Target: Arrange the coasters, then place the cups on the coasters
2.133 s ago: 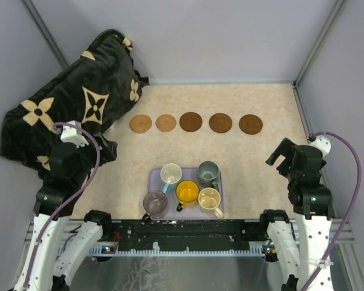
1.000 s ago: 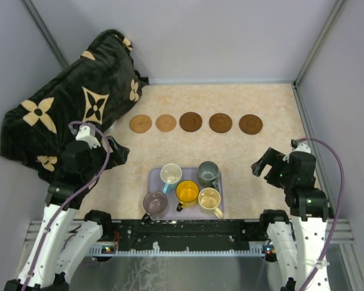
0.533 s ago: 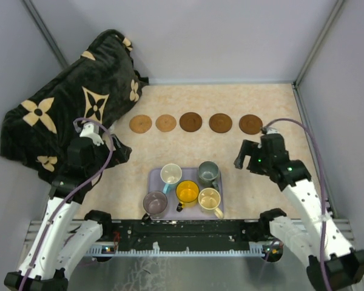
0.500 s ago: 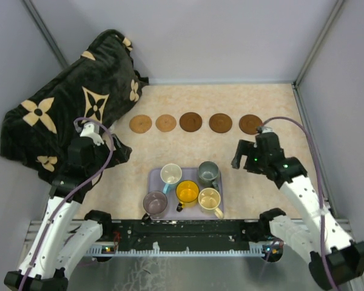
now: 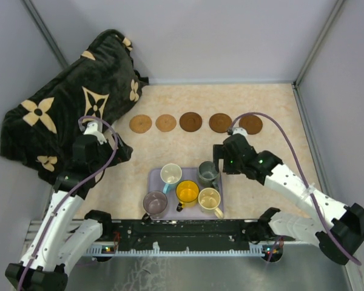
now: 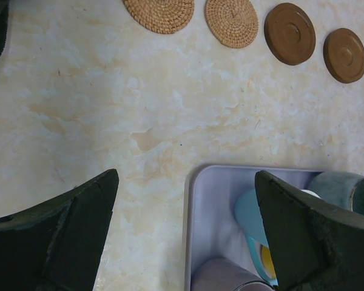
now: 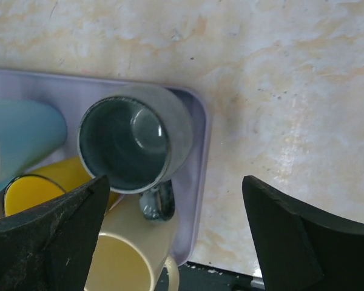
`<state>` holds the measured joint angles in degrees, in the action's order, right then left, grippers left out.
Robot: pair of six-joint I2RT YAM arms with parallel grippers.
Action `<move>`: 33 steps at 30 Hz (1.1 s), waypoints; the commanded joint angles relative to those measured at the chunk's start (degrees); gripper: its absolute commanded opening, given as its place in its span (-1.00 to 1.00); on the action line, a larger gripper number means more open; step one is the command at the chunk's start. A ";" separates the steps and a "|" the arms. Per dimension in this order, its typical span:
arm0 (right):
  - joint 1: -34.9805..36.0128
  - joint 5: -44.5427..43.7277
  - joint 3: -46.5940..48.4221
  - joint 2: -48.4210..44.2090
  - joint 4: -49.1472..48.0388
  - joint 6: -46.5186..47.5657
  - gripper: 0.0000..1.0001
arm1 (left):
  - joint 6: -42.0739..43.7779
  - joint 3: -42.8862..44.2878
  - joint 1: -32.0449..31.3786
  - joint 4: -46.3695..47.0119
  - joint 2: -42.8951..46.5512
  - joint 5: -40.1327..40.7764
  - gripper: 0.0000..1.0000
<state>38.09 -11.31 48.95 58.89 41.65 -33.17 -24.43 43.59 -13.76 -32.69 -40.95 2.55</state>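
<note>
Far L, a dark flower-print blanket [image 5: 73, 97] lies heaped off the work area, no part in this. L gripper [image 6: 187, 182] hangs high over bare tabletop near the tray's L corner, jaws spread wide, holding nothing. Beyond it the coasters sit in a straight row across the table, well apart from the tray: two woven tan coasters [image 5: 141, 123] on the L, then three dark brown coasters [image 5: 220, 122] to the R, evenly spaced, so the arranging part looks done. All five cups are bunched on the lavender tray [image 5: 153, 176] at the near edge: purple-grey mug [image 5: 155, 202] and white mug w/ light blue handle [image 5: 170, 173] on the L side, yellow mug [image 5: 187, 191] mid, cream mug [image 5: 209, 198] and grey-green mug [image 7: 133, 136] on the R. None on a coaster yet. R gripper [image 7: 175, 182] hovers just above the grey-green mug at the tray's R corner, jaws wide, empty. Step in hand, I'd say: first cup pick. Next move needs R to drop, pinch the mug's wall or rim w/o knocking the cream and yellow mugs pressed beside it, lift clear, then carry to a brown coaster on the R.
</note>
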 commanded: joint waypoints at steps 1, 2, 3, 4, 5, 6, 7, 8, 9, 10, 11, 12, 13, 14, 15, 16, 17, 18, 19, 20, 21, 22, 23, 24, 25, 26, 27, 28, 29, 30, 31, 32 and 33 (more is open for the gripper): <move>6.44 -3.63 0.34 -0.16 0.35 -5.87 0.79 | 1.20 -1.37 0.05 3.76 -0.97 -0.84 0.99; 8.25 -3.77 0.01 -0.04 0.14 -6.86 0.77 | 1.29 -1.42 0.05 3.99 -1.20 -1.10 0.99; 9.59 -4.04 -0.07 0.28 -0.03 -7.74 0.74 | 1.36 -1.49 0.05 4.11 -1.38 -1.37 0.99; 10.68 -4.52 -0.08 0.67 -0.07 -8.46 0.69 | 1.39 -1.49 0.05 4.08 -1.51 -1.54 0.99; 11.50 -4.88 0.11 1.16 0.07 -8.98 0.64 | 1.39 -1.54 0.05 4.00 -1.50 -1.72 0.99; 12.17 -5.14 0.32 1.63 0.27 -9.28 0.59 | 1.40 -1.71 0.06 3.91 -1.46 -1.82 0.99; 12.60 -5.50 0.58 2.07 0.58 -9.50 0.54 | 1.38 -1.87 0.05 3.87 -1.26 -1.84 0.99; 12.89 -5.58 0.80 2.34 0.84 -9.62 0.49 | 1.42 -2.07 0.05 3.74 -1.04 -1.84 0.99; 13.04 -5.58 0.88 2.44 1.01 -9.63 0.45 | 1.41 -2.31 0.05 3.61 -0.65 -1.73 0.99; 13.18 -5.44 0.86 2.39 1.25 -9.59 0.40 | 1.42 -2.56 0.05 3.53 -0.36 -1.66 0.99; 13.20 -5.33 0.76 2.20 1.46 -9.44 0.32 | 1.48 -2.75 0.05 3.39 0.10 -1.47 0.99; 13.16 -5.26 0.53 2.00 1.73 -9.31 0.21 | 1.43 -2.88 0.05 3.20 0.51 -1.31 0.99; 13.16 -5.26 0.27 1.89 2.12 -9.29 -0.01 | 1.46 -3.02 0.05 3.01 0.83 -1.12 0.99; 13.18 -5.26 -0.11 1.85 2.32 -9.35 -0.33 | 1.47 -3.08 0.05 2.88 1.07 -0.98 0.99; 13.20 -5.28 -0.55 1.70 2.45 -9.45 -0.45 | 1.37 -3.08 0.05 2.76 1.32 -0.87 0.99; 13.16 -5.17 -0.91 1.52 2.57 -9.64 -0.47 | 1.33 -3.15 0.05 2.72 1.44 -0.88 0.99; 13.20 -5.00 -1.28 1.32 2.64 -9.86 -0.47 | 1.30 -3.16 0.05 2.66 1.48 -0.88 0.99; 13.16 -4.63 -1.62 1.14 2.65 -10.08 -0.45 | 1.23 -3.23 0.05 2.64 1.51 -0.92 0.99; 13.16 -4.15 -1.97 0.89 2.57 -10.29 -0.41 | 1.22 -3.23 0.05 2.64 1.53 -0.98 0.99; 13.16 -3.76 -2.32 0.67 2.56 -10.53 -0.38 | 1.18 -3.28 0.05 2.69 1.47 -1.12 0.99; 13.15 -3.47 -2.62 0.42 2.56 -10.74 -0.33 | 1.22 -3.23 0.05 2.71 1.36 -1.20 0.99; 13.15 -3.26 -3.06 0.16 2.56 -10.85 -0.30 | 1.14 -3.22 0.05 2.72 1.32 -1.22 0.99; 13.22 -3.11 -3.33 -0.02 2.70 -10.93 -0.28 | 1.21 -3.18 0.05 2.74 1.23 -1.27 0.99; 13.16 -2.92 -3.62 -0.22 2.73 -10.95 -0.28 | 1.22 -3.21 0.05 2.72 1.15 -1.31 0.99; 13.17 -2.64 -3.86 -0.30 2.74 -11.00 -0.28 | 1.30 -3.20 0.05 2.72 1.14 -1.32 0.99; 13.16 -2.44 -4.05 -0.33 2.70 -11.02 -0.29 | 1.25 -3.23 0.05 2.74 1.13 -1.32 0.99; 13.20 -1.97 -4.18 -0.31 2.57 -11.04 -0.29 | 1.26 -3.32 0.05 2.72 1.22 -1.32 0.99; 13.25 -1.60 -4.33 -0.30 2.32 -11.04 -0.30 | 1.26 -3.38 0.05 2.77 1.22 -1.32 0.99; 13.29 -1.27 -4.42 -0.21 2.04 -10.96 -0.30 | 1.27 -3.44 0.05 2.79 1.29 -1.30 0.99; 13.26 -1.14 -4.47 -0.01 1.76 -10.89 -0.30 | 1.17 -3.59 0.05 2.80 1.33 -1.39 0.99; 13.24 -0.93 -4.48 0.22 1.44 -10.80 -0.30 | 1.15 -3.67 0.05 2.80 1.39 -1.45 0.99; 13.25 -0.78 -4.48 0.52 1.08 -10.66 -0.30 | 1.14 -3.73 0.05 2.89 1.44 -1.49 0.99; 13.24 -0.52 -4.48 0.83 0.82 -10.53 -0.30 | 1.19 -3.82 0.05 2.89 1.53 -1.45 0.99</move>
<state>50.87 -12.71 44.23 59.96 44.49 -43.57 -23.73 40.38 -13.76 -30.61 -40.01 1.65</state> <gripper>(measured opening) 0.353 0.997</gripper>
